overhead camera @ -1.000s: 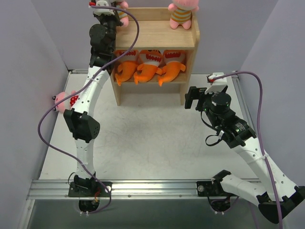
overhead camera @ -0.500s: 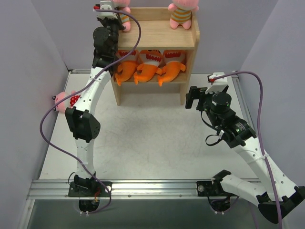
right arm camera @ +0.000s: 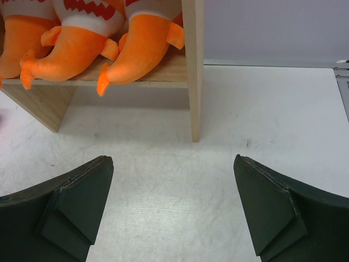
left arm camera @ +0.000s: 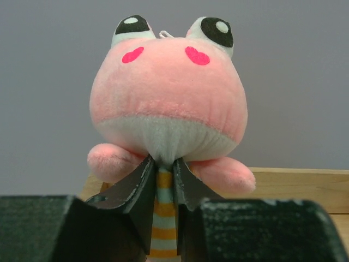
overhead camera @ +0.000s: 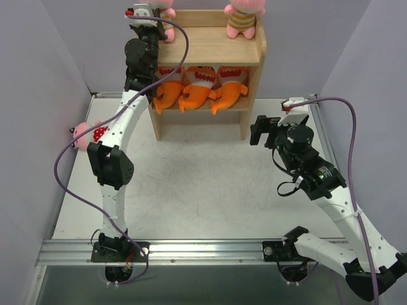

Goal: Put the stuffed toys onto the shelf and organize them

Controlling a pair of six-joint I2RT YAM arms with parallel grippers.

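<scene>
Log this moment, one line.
left gripper: around striped doll at shelf top, grip unclear | right gripper: open, empty | fish: three shelved | polka-dot doll: unshelved

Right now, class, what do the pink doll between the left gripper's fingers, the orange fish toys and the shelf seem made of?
Pink doll: plush fabric, likely; short fuzzy nap, matte.
Orange fish toys: plush too; velvety matte surface, soft rounded fins.
Shelf: pale wood or wood-look board; smooth, unpainted, faint grain showing.

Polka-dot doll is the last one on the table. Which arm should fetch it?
Left. The polka-dot doll lies at the table's left edge, beside the left arm; the left gripper only needs to let go of the striped doll on the shelf. The right gripper, open, is across the table.
</scene>
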